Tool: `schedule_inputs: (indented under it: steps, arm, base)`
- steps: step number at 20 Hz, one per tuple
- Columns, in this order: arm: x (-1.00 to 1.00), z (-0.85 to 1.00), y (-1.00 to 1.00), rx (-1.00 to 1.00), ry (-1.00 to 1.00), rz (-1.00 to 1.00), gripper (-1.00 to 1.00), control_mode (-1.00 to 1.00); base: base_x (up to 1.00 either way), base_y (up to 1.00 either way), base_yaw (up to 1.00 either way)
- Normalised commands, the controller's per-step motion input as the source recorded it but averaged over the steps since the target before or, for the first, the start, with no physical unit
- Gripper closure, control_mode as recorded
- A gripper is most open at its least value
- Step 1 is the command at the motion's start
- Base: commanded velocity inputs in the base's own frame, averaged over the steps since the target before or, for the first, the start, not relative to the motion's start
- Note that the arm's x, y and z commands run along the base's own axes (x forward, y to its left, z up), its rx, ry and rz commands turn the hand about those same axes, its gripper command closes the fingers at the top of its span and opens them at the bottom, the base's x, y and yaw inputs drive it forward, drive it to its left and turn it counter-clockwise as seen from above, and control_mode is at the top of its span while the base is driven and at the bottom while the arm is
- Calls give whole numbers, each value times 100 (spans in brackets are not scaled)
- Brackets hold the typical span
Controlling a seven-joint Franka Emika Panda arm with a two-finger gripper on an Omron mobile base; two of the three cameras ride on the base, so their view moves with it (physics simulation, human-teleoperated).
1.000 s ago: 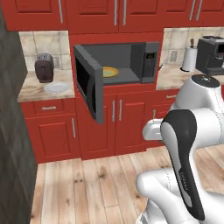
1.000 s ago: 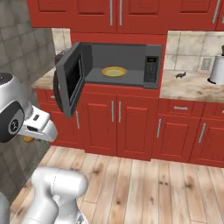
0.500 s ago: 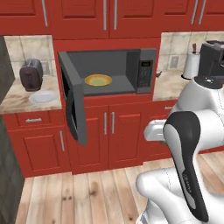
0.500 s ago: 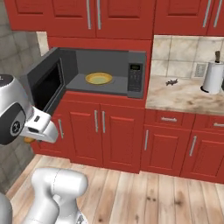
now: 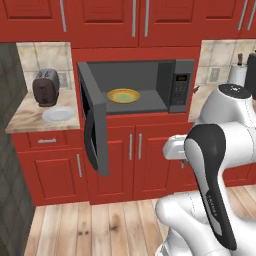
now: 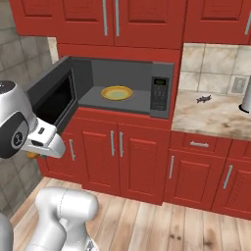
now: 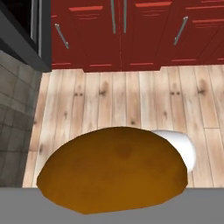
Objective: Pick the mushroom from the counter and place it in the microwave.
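Rising from the base in front of the red lower cabinets, the white arm folds back on itself, with its dark-striped upper link in the lower right of the left base view and the wrist section held low, below the level of the counter. In the right base view the hand sits at the left edge, under the white wrist block, just in front of the lower edge of the open microwave door; a small orange patch shows beneath it. The hand points down toward the wooden floor, as the hand view looks down on the planks and the cabinet fronts. The mushroom lies directly at the hand, its brown-orange cap covering the lower middle of the hand view and hiding the finger tips; the fingers are pressed in on it, pinching the mushroom. It is off the counter and outside the microwave, lower than the cavity and to its left side as seen in the right base view. The microwave stands open, door swung out to the left, with a yellow plate on the cavity floor. A dark toaster and a white plate rest on the left counter section.
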Motion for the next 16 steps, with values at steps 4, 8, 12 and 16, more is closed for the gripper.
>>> schedule_inputs:
  steps: [4,8,12,16]
  arm:
    - [0,0,0,0,0,0,100,100]
    - [0,0,0,0,0,0,100,100]
    - [0,0,0,0,0,0,100,100]
    - [0,0,0,0,0,0,100,100]
  base:
    - [59,-56,8]
    - [93,-43,0]
    - [100,0,-2]
    - [100,0,0]
